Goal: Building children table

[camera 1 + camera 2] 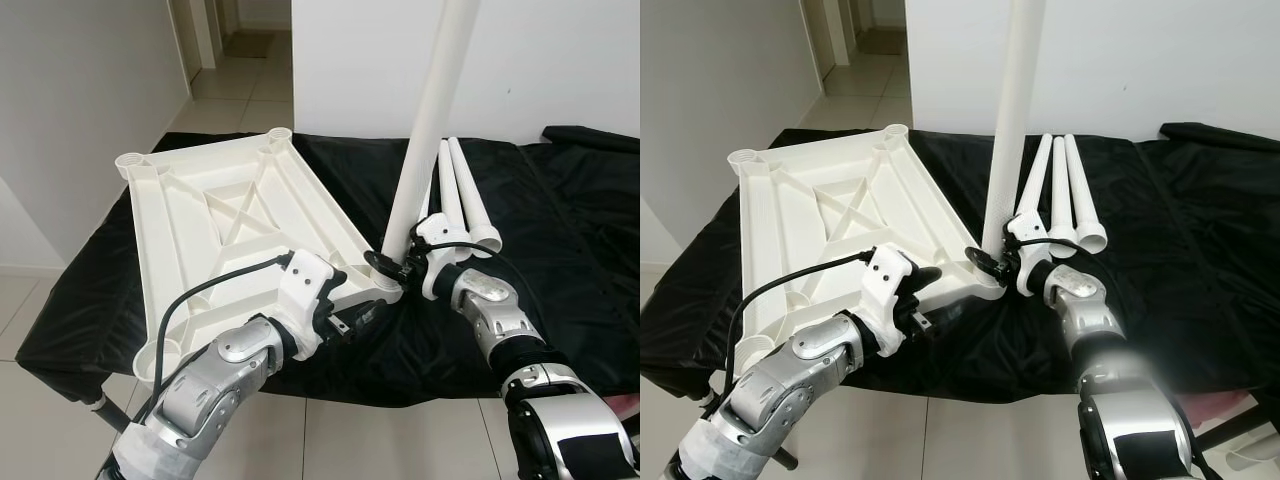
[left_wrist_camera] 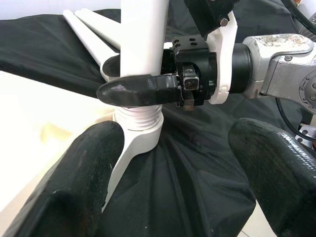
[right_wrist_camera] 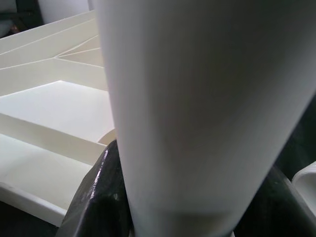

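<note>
- Tabletop (image 1: 215, 215) — white, upside down on the black cloth (image 1: 560, 230).
- Left gripper (image 1: 352, 320) — fingers spread, beside the near corner socket.
- Leg (image 1: 432, 120) — upright in that socket, clamped by the right gripper (image 1: 392, 262).
- Spare legs (image 1: 468, 195) — lying just beyond.

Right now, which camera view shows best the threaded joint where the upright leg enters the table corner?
The left wrist view: the threaded joint shows close, below the right gripper clamped on the upright leg. Both eye views show it small behind the fingers. The right wrist view shows the leg's surface, not the threads.
</note>
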Controlling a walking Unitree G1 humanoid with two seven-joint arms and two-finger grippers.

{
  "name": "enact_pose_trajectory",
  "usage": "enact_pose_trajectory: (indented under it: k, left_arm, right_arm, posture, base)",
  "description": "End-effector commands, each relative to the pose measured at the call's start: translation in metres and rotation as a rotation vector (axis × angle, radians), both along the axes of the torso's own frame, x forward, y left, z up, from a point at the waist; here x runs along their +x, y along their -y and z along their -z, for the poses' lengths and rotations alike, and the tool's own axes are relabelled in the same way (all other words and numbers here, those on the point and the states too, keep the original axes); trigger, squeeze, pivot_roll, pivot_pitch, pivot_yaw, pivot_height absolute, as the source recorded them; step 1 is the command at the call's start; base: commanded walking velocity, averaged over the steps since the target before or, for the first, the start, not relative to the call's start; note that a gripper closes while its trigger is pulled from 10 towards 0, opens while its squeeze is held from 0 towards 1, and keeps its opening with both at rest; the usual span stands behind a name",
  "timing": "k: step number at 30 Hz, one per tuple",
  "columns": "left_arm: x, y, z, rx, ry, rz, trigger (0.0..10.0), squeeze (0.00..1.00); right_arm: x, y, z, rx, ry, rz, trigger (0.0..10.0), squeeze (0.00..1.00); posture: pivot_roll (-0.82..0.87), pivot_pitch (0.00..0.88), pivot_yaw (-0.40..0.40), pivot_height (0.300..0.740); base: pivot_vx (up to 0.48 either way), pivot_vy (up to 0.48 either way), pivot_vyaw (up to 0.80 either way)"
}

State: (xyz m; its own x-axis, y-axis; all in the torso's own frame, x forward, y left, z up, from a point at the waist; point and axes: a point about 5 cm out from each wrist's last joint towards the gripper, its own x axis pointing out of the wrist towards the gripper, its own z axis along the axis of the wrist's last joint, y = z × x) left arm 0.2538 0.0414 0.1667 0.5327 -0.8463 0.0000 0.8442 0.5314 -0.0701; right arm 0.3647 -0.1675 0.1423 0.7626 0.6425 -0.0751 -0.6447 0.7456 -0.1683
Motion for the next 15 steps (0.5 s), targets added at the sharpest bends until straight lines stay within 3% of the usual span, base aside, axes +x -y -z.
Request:
enact_pose_trajectory:
  k: [1, 15]
  left_arm:
    - [-0.0051, 0.0021, 0.0023, 0.012, -0.011, 0.104, 10.0, 0.00]
    - [-0.0057, 0.0014, 0.0031, 0.004, -0.024, 0.099, 10.0, 0.00]
  right_arm:
    - [-0.0035, 0.0005, 0.0127, -0.001, -0.046, 0.013, 10.0, 0.00]
    - [-0.0064, -0.0093, 0.0194, 0.120, -0.056, 0.189, 10.0, 0.00]
  posture:
    - [-0.01, 0.006, 0.037, 0.740]
    - [-0.01, 0.016, 0.031, 0.740]
  base:
    - [0.000, 0.000, 0.00]
    - [0.000, 0.000, 0.00]
